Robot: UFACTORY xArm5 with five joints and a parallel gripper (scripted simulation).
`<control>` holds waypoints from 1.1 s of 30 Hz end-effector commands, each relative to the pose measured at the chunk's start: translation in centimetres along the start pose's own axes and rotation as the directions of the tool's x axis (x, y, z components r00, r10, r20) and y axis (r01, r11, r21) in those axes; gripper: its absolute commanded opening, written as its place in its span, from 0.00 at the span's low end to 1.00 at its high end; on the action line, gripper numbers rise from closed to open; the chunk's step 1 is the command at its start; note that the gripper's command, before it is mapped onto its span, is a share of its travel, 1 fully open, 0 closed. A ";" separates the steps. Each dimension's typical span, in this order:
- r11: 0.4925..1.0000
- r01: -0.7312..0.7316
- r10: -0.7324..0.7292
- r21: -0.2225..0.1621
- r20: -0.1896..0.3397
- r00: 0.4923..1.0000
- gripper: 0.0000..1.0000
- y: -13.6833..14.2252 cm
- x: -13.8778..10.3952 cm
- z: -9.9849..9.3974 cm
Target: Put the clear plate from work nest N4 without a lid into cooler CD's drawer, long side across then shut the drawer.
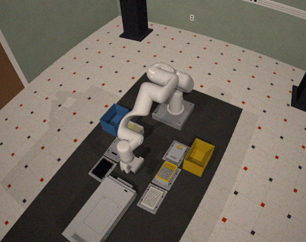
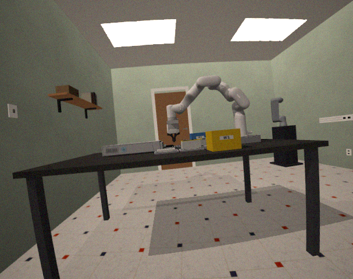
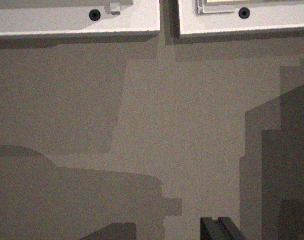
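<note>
The cooler CD (image 1: 102, 210) (image 2: 131, 148) is a long light grey box. Its drawer front with the handle (image 1: 124, 182) lies close against the body; a small gap cannot be ruled out. The small mark on its top near the front looks dark, with no lamp glow seen. My gripper (image 2: 174, 140) (image 3: 215, 227) is shut and empty, above the bench just beyond the drawer front. A grey nest (image 1: 111, 148) with dark slots, partly hidden by the arm, shows no plate. I cannot make out the clear plate; the drawer's inside is hidden. Nest labels are unreadable.
A nest with a black plate (image 1: 102, 168) is left of the gripper in the top view. Opposite are a white-looking plate (image 1: 151, 197), a yellow-topped tip box (image 1: 167, 172) and a grey nest (image 1: 181, 152). The blue bin (image 1: 107, 127) and yellow bin (image 1: 193, 165) (image 2: 224, 144) stand further back.
</note>
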State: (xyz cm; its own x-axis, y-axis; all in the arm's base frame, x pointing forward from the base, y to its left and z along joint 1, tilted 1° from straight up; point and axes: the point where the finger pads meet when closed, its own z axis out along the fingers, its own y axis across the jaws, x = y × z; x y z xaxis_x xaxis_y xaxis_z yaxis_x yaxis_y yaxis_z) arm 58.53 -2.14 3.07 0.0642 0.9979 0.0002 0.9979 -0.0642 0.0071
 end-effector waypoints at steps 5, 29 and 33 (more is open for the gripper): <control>1.000 0.000 0.000 -0.006 0.011 1.000 0.00 0.2 0.0 -1.6; 1.000 0.000 0.000 -0.006 0.011 1.000 0.00 0.2 0.1 -5.0; 1.000 0.000 0.000 -0.006 0.011 1.000 0.00 0.2 0.1 -5.7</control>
State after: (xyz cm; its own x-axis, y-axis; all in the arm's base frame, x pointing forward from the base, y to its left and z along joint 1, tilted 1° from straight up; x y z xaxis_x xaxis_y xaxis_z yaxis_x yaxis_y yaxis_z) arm 58.49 -2.09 7.90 0.0642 0.9979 0.0002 0.9979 -0.0642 0.0069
